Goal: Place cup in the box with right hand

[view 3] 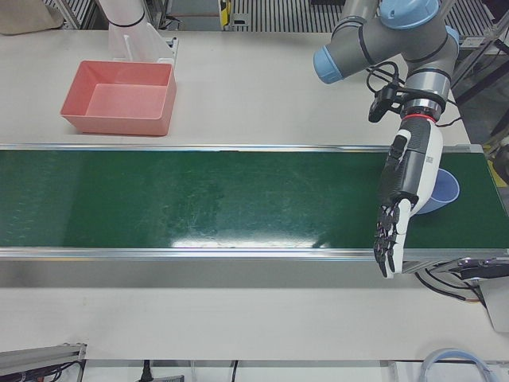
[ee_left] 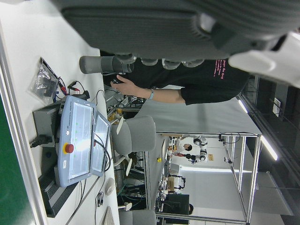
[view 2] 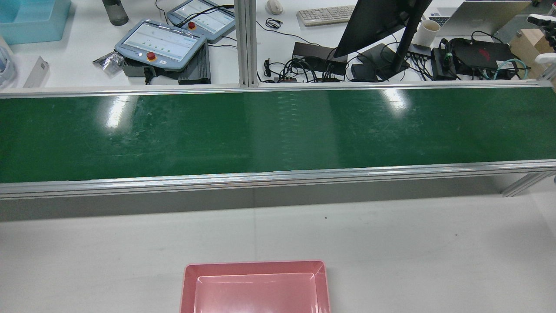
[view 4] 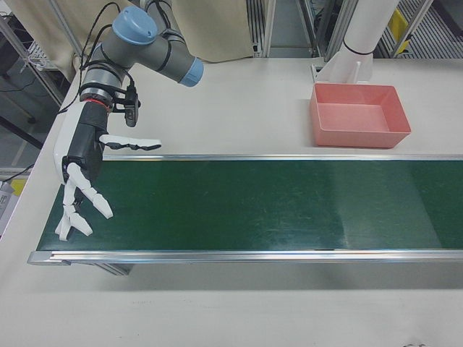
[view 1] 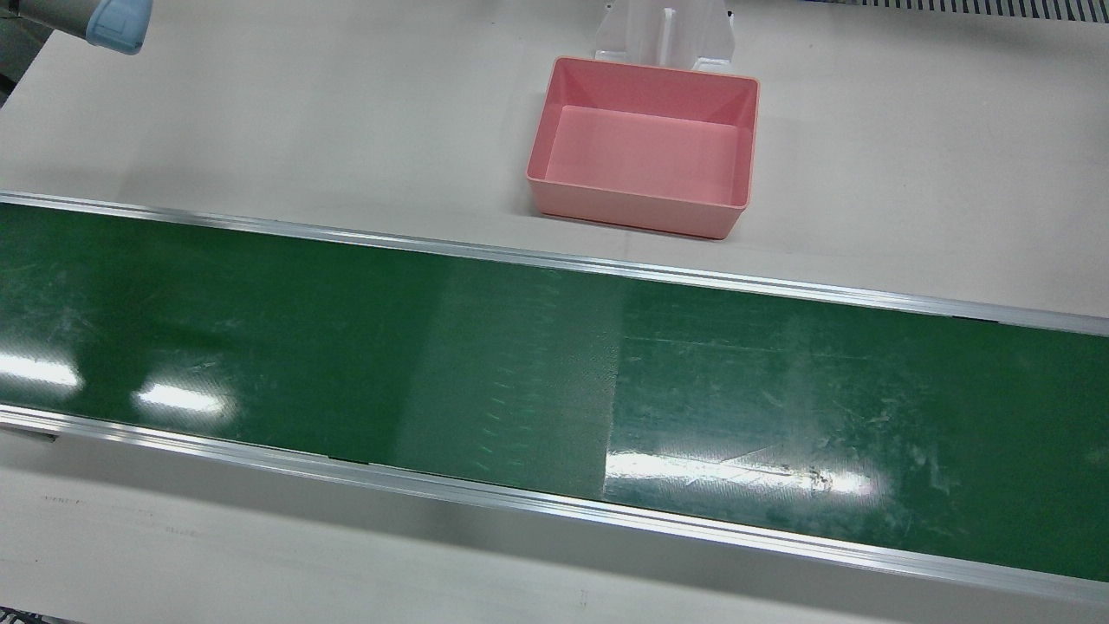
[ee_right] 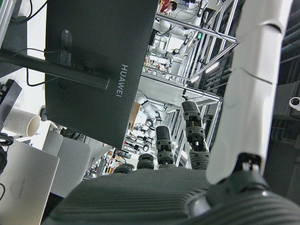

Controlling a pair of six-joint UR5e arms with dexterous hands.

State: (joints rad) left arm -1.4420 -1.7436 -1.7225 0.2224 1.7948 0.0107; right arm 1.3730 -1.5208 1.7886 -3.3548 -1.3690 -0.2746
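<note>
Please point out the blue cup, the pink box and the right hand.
blue cup (view 3: pixel 446 191): left-front view, visible side wall beside the left hand.
pink box (view 1: pixel 642 213): front view, near outer wall.
right hand (view 4: pixel 81 170): right-front view, the palm.

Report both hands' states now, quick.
Left hand: open, fingers extended, holding nothing; the blue cup sits behind it on the belt.
Right hand: open, fingers spread above the belt, holding nothing.

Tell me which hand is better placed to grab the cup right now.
Left. The left hand hangs right beside the blue cup; the right hand is at the opposite end of the belt.
</note>
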